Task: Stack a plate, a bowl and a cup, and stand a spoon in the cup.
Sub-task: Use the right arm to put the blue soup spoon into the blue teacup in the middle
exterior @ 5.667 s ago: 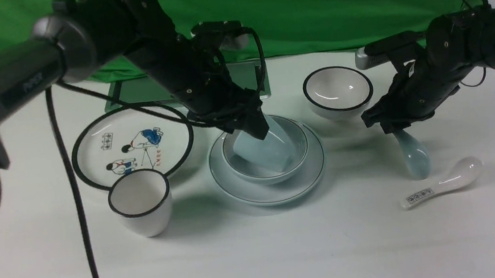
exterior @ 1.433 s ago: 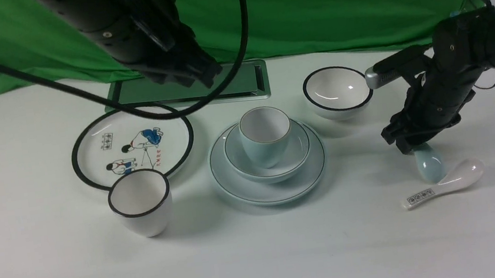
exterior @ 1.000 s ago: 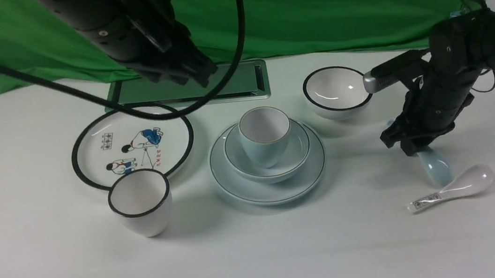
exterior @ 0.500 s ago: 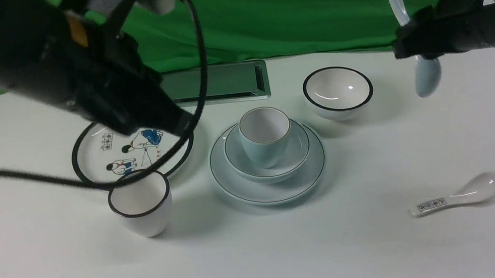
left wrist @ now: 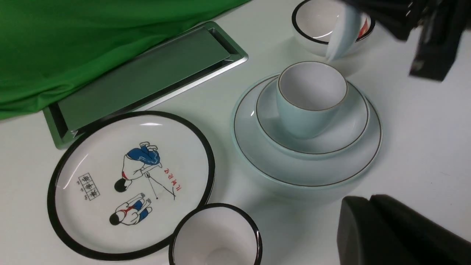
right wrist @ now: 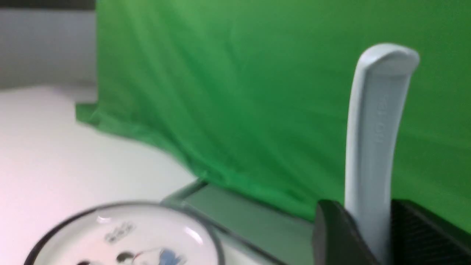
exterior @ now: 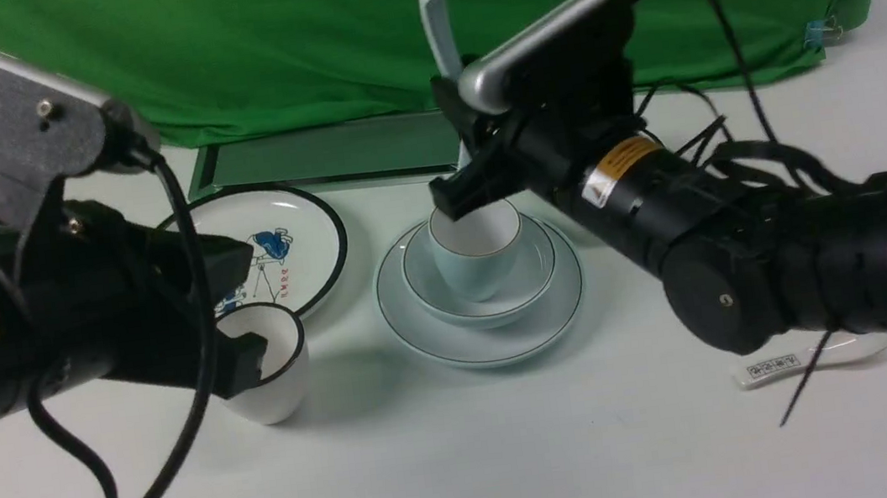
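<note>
Front view: right end effector (exterior: 468,171) grips spoon (exterior: 437,30) upright over cup (exterior: 479,260), left end effector (exterior: 248,364) closed, empty; descending off-centre could clip the rim and topple cup.

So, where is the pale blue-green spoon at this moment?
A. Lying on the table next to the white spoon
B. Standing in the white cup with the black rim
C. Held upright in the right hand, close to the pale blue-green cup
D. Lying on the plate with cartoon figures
C: the right hand grips the pale blue-green spoon handle up, and its scoop hangs by the rim of the pale blue-green cup, not inside it.
</note>
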You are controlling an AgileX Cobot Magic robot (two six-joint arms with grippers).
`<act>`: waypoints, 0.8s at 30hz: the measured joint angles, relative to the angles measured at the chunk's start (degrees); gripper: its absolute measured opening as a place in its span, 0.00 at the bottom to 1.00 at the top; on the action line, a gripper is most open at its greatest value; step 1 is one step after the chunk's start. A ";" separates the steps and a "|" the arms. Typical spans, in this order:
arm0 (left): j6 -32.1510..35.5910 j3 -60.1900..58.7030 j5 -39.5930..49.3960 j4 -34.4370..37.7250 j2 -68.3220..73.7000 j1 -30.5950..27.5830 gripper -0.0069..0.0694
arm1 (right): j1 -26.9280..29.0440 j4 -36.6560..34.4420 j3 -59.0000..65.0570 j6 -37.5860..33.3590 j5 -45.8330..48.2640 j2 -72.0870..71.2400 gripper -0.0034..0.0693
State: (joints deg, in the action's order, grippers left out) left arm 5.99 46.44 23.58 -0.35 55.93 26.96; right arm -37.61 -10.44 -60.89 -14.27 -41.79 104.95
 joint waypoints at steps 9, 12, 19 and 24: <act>-0.14 -0.07 -0.45 -2.83 0.00 0.00 0.04 | 0.23 0.14 -3.24 0.00 3.81 5.32 0.34; -0.14 -0.07 -0.60 -3.03 0.07 0.00 0.04 | 0.50 0.08 -3.26 -0.27 5.32 5.45 0.34; -0.14 -0.11 -0.23 -1.88 2.12 0.00 0.04 | 1.04 -0.10 -3.26 -0.61 8.27 6.84 0.36; -0.51 -0.11 1.44 -0.53 2.09 0.00 0.04 | 1.79 -0.63 -3.26 -0.86 9.03 6.14 0.45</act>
State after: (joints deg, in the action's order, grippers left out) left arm 5.49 46.33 25.03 -0.89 58.02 26.96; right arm -35.83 -11.07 -64.14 -15.14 -32.77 111.09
